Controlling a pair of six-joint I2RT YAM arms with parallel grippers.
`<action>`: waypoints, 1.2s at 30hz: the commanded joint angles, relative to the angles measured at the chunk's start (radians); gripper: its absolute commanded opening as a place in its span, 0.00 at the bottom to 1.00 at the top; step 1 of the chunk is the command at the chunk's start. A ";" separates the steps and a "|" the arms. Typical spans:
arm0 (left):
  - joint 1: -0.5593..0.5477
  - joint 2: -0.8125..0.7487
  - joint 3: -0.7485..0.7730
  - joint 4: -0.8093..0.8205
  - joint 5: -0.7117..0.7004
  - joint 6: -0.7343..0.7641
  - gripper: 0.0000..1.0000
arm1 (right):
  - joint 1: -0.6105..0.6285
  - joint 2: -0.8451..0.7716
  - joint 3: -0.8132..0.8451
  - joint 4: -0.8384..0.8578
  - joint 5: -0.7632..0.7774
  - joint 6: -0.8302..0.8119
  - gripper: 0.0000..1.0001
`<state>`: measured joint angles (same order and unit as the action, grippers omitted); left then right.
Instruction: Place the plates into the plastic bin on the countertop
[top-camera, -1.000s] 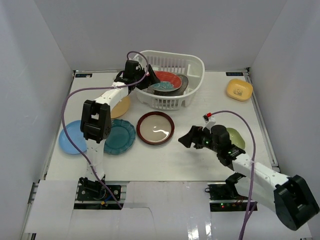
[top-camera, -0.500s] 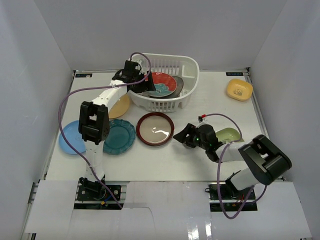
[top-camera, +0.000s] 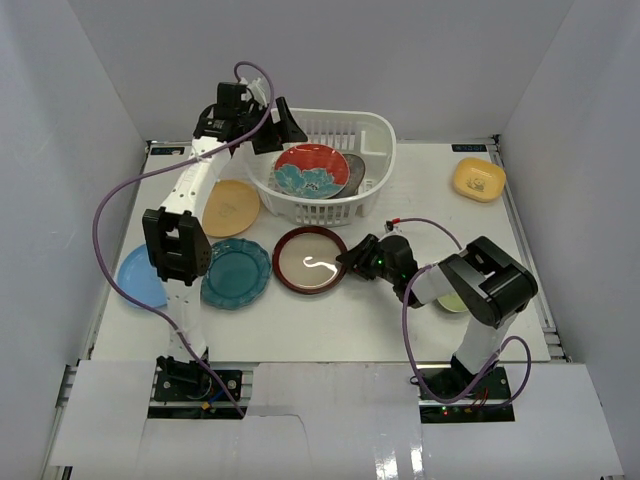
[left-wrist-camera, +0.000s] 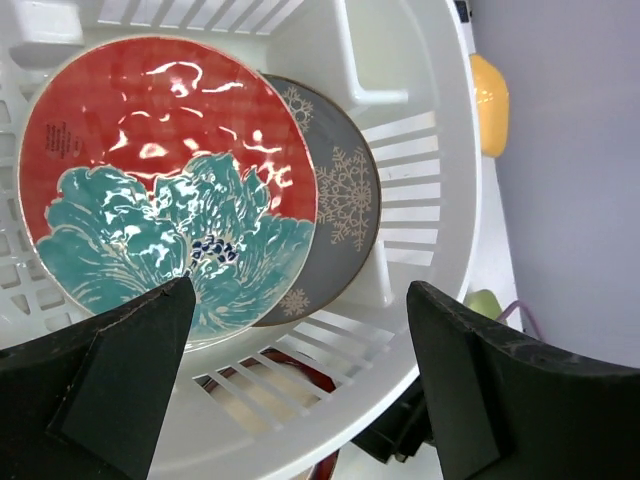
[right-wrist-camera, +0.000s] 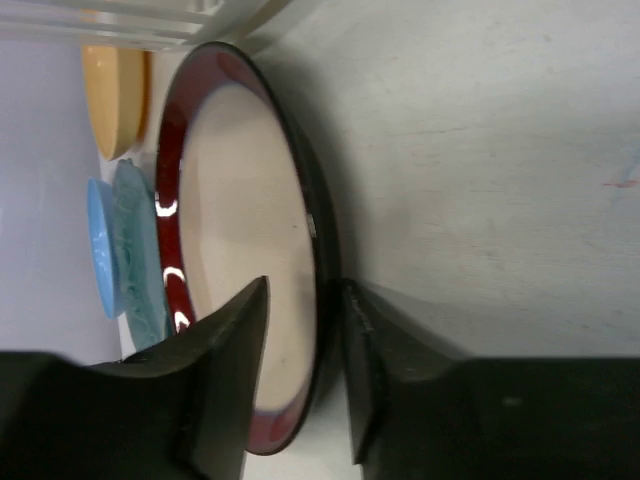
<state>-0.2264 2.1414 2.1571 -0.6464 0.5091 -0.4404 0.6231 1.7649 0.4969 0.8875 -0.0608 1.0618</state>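
The white plastic bin (top-camera: 375, 150) stands at the back of the countertop (top-camera: 350, 320). In it a red-and-teal plate (top-camera: 311, 170) (left-wrist-camera: 170, 190) leans on a grey plate (top-camera: 357, 170) (left-wrist-camera: 345, 200). My left gripper (top-camera: 280, 128) (left-wrist-camera: 300, 290) hangs open above the bin's left rim, holding nothing. The red-rimmed beige plate (top-camera: 305, 258) (right-wrist-camera: 240, 200) lies flat in front of the bin. My right gripper (top-camera: 348, 262) (right-wrist-camera: 305, 290) straddles its right rim. One finger touches the outside and a small gap shows at the inner finger.
A yellow round plate (top-camera: 231, 206), a teal scalloped plate (top-camera: 236, 272) and a light blue plate (top-camera: 135, 277) lie to the left. A yellow squarish dish (top-camera: 478, 179) sits at the back right. A green dish (top-camera: 455, 303) is mostly hidden behind the right arm.
My right gripper has slid left to the red-rimmed plate and narrowed its jaws round the rim. My left gripper has risen back from the bin, leaving the red-and-teal plate leaning inside.
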 joint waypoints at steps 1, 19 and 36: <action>0.025 0.009 0.052 -0.047 0.071 -0.061 0.98 | 0.004 0.019 0.019 0.014 0.015 0.012 0.38; 0.036 -1.116 -1.199 0.205 -0.406 -0.139 0.98 | -0.002 -0.971 -0.089 -0.437 -0.082 -0.226 0.08; 0.038 -1.454 -1.521 -0.272 -0.767 -0.609 0.98 | -0.258 -0.114 0.936 -0.585 -0.300 -0.398 0.08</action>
<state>-0.1917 0.6437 0.6518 -0.8116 -0.1913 -0.9516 0.4206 1.5188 1.2430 0.2493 -0.3202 0.6445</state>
